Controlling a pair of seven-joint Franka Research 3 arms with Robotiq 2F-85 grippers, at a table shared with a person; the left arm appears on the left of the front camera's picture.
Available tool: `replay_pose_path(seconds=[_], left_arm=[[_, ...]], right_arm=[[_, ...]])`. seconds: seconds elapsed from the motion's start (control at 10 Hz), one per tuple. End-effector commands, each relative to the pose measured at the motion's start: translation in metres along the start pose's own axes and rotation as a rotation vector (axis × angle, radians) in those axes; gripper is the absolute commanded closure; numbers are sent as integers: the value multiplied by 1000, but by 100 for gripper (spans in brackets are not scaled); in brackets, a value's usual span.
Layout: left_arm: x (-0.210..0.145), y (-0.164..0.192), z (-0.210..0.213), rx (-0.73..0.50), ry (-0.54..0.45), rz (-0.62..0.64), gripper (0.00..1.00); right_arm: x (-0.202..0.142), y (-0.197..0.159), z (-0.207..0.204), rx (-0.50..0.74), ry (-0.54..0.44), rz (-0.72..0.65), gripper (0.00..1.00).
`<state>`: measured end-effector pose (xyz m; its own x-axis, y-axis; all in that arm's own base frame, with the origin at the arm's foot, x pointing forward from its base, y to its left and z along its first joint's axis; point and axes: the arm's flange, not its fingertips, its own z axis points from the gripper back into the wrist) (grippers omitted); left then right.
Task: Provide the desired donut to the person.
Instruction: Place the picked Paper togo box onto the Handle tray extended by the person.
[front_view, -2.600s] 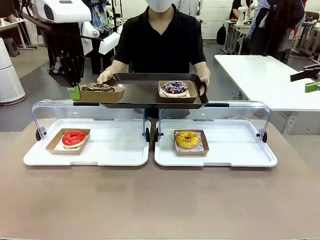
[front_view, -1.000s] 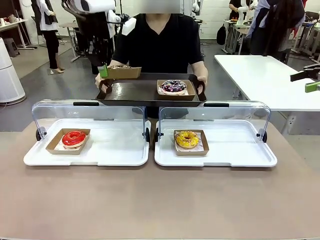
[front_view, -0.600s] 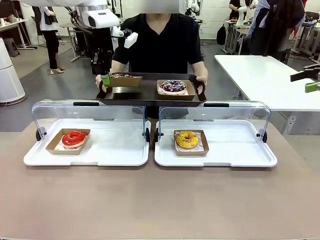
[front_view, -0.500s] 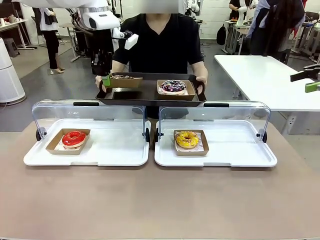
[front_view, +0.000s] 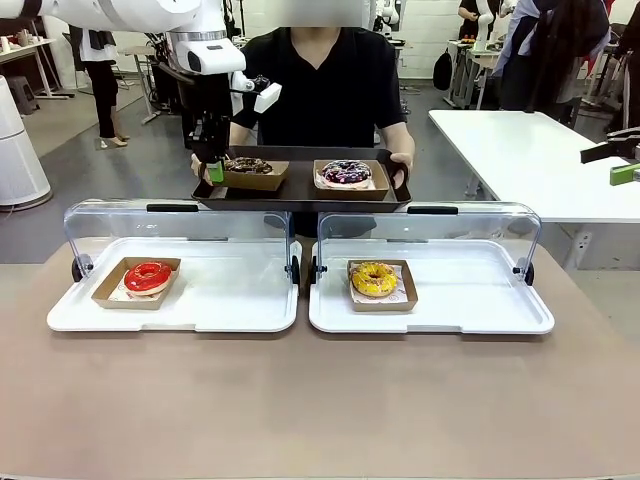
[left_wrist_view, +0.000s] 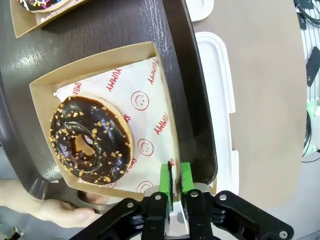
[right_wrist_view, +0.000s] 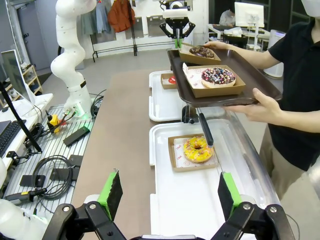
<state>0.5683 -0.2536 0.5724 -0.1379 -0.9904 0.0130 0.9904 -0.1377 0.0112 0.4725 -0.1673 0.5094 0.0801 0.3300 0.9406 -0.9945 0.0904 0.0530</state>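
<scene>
Nearest the robot's side, two white display trays (front_view: 180, 310) are seen on the brown table (front_view: 320, 410), each with its clear lid (front_view: 430, 225) swung open toward the far side. In the left tray a red-glazed donut (front_view: 148, 277) is held in a cardboard boat, and in the right tray a yellow donut (front_view: 374, 278) is held in another. The right gripper (right_wrist_view: 170, 192) is seen in its wrist view with its green pads spread wide apart and nothing between them, well back from the trays. Beyond the lids, a dark tray (front_view: 300, 190) is held level above the table by the person (front_view: 320, 90), one hand (right_wrist_view: 252, 107) gripping each end. Two cardboard boats are carried on it: a sprinkled, dark-iced donut (front_view: 347, 173) on the right and the chocolate donut (left_wrist_view: 90, 140), flecked with nut pieces, on the left. The chocolate donut's boat (left_wrist_view: 150, 60) is rested on the dark tray near its left end, with printed paper under the donut. The left gripper (left_wrist_view: 175, 181) is closed on the rim of that boat, its green pads pinching the cardboard wall at the edge beside the tray's raised lip. The person's hand (left_wrist_view: 60, 210) is seen just beneath that end of the tray.
</scene>
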Motion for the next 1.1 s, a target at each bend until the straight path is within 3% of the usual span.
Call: replay_pose_path(seconds=[0.0, 0.1, 0.3, 0.4, 0.5, 1.0], left_arm=[[-3, 8, 2, 9, 22, -8, 34], [-3, 7, 1, 8, 20, -3, 0], [-4, 9, 5, 9, 21, -9, 0], [-4, 7, 5, 12, 18, -8, 10], [-4, 5, 4, 14, 15, -6, 1], [-5, 3, 9, 11, 9, 3, 0]], right_arm=[[0, 1, 0, 8, -6, 0, 0], [0, 1, 0, 8, -6, 0, 0], [0, 1, 0, 8, -6, 0, 0], [0, 1, 0, 8, -6, 0, 0], [0, 1, 0, 8, -6, 0, 0], [0, 1, 0, 8, -6, 0, 0]])
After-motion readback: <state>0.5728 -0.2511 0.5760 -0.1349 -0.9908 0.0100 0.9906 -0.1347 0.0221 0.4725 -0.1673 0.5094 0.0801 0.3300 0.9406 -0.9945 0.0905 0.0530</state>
